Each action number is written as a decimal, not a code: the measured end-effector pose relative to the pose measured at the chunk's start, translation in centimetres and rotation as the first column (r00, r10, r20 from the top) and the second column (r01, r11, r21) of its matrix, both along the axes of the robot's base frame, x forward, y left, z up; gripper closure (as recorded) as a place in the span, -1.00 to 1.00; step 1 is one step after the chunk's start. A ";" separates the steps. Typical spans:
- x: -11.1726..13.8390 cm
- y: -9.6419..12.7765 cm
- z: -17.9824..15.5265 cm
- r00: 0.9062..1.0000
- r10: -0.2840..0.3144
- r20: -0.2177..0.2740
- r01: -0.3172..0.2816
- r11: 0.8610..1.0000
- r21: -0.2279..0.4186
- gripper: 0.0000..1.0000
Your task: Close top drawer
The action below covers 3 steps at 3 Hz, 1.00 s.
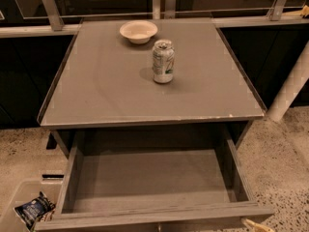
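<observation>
The top drawer [154,178] is wood-grain grey, the surface [111,81] plain grey. The bowl [138,31] is cream, the can [163,61] silver and green. The hand [253,224], bottom right, is pale yellow.

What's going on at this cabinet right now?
The robot's job is to shut the wide grey wood-grain top drawer, which stands pulled well out and empty, not yet closed. What looks like the tip of the gripper shows at the bottom-right edge, beside the drawer's front corner; contact cannot be told. On the flat grey cabinet top stand a round cream bowl and a silver-green drinks can, apart from each other.
</observation>
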<state>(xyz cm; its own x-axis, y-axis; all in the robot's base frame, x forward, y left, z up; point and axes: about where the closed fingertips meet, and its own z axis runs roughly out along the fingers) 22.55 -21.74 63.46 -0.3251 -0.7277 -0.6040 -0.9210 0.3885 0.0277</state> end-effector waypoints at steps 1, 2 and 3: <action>3.2 -1.8 -0.5 0.994 -0.099 0.034 0.101 0.994 -0.042 -1.00; 3.2 -1.8 -0.5 0.994 -0.099 0.034 0.101 0.994 -0.042 -1.00; 4.4 -1.6 -0.8 0.996 -0.075 0.046 0.077 0.996 -0.046 -1.00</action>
<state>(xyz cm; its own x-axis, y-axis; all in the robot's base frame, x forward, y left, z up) 26.95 -23.32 62.65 -0.3541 -0.7303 -0.5842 -0.8888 0.4572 -0.0328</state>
